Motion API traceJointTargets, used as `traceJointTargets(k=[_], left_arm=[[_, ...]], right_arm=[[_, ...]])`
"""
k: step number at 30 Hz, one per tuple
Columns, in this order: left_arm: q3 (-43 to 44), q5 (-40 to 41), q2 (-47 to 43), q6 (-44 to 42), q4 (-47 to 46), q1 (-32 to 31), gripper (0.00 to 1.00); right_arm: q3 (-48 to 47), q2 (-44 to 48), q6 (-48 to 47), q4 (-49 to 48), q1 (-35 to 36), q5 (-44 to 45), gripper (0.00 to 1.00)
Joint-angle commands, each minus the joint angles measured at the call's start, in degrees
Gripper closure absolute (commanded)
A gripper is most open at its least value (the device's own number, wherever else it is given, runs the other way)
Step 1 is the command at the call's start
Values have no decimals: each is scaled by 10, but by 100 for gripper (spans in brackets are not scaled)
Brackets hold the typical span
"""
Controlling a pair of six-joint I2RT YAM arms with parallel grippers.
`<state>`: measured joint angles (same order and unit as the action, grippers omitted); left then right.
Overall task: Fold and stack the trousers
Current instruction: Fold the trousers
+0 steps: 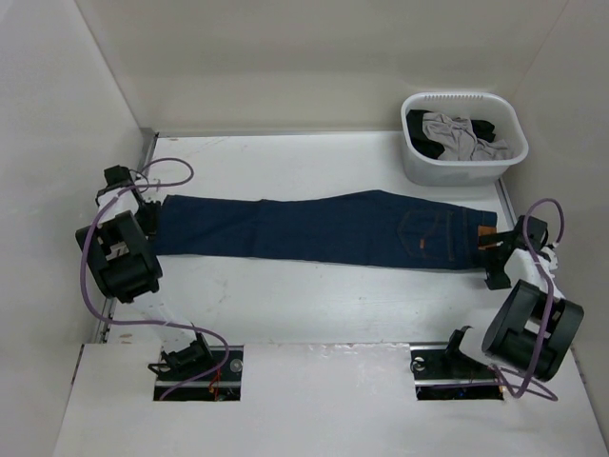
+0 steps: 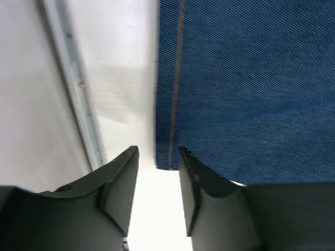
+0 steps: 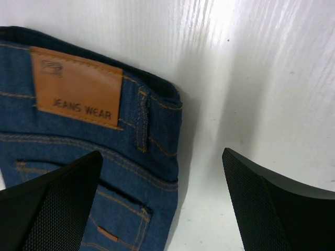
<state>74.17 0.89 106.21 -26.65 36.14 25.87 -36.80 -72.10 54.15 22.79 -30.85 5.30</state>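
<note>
The trousers (image 1: 324, 228) are laid flat on the worktop (image 1: 314, 295), on the near side of the white basket (image 1: 419, 167). Their long axis is set across the worktop, side to side. The waistband end is pointed toward the basket's side and lies just short of it. The leg hems are pointed away and lie at the end farthest from the basket. The back pocket side is turned upward, and orange stitching is seen on it.

A tan leather patch (image 3: 77, 86) is sewn at the waistband, beside a belt loop (image 3: 142, 117). On the patch the words "JEANS WEAR" can be read; a small emblem is stamped above them, too faint to be made out. Grey and black clothes (image 1: 457, 138) are heaped inside the basket.

The right gripper (image 3: 162, 152) is held at the waistband corner, the end nearer the basket, with its fingers spread wide and nothing clasped. The left gripper (image 2: 158, 151) is placed at the hem corner, far from the basket. Its fingers are parted by a narrow gap through which bare worktop is seen, and no cloth is pinched.
</note>
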Motion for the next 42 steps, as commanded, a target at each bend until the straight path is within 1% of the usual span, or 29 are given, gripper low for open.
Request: traceJointTargets(k=[1, 5, 6, 9, 12, 13, 15, 17, 19, 22, 24, 25, 27, 28, 30, 32, 35, 37, 39, 42], left_arm=[[43, 17, -56, 5, -31, 3, 63], [66, 17, -78, 11, -40, -9, 58], [69, 15, -80, 13, -47, -12, 57], [77, 11, -73, 17, -74, -28, 54], [90, 17, -46, 19, -88, -55, 52], [97, 17, -37, 19, -85, -67, 52], [99, 17, -27, 19, -89, -88, 53], [98, 18, -11, 12, -95, -111, 52], [103, 43, 14, 6, -99, -125, 53], [113, 99, 51, 2, -108, -135, 53], [112, 113, 63, -2, -113, -142, 53], [110, 116, 65, -5, -113, -147, 53], [104, 120, 68, -8, -115, -156, 53], [100, 124, 68, -9, -119, -160, 53], [93, 131, 70, -11, -126, -165, 53], [85, 132, 74, -16, -127, -170, 53], [69, 130, 76, -19, -131, -179, 53], [62, 130, 76, -19, -137, -184, 53], [59, 131, 79, -19, -139, -191, 53], [59, 132, 84, -20, -139, -201, 53]], right_arm=[[-13, -47, 43, -41, 12, -7, 0], [-45, -104, 70, -63, 25, -13, 0], [-54, -116, 75, -70, 29, -16, 7], [-76, -137, 80, -70, 36, -21, 45], [-87, -144, 72, -71, 36, -27, 89], [-91, -144, 65, -69, 32, -28, 98], [-93, -126, 45, -60, 31, -22, 100], [-92, -85, 10, -50, 19, 5, 100], [-99, -35, -36, -27, 2, 36, 100], [-136, 26, -117, 0, -12, 56, 100], [-169, 44, -169, 10, -8, 59, 100], [-191, 48, -200, 12, 6, 53, 100], [-235, 46, -273, 20, 67, 49, 100], [-260, 40, -313, 27, 112, 52, 100], [-304, 24, -377, 44, 215, 64, 100], [-351, -7, -417, 64, 333, 94, 100], [-423, -73, -420, 91, 496, 162, 100], [-462, -127, -417, 99, 583, 198, 100], [-488, -174, -404, 103, 643, 219, 100], [-508, -244, -348, 111, 708, 230, 100]])
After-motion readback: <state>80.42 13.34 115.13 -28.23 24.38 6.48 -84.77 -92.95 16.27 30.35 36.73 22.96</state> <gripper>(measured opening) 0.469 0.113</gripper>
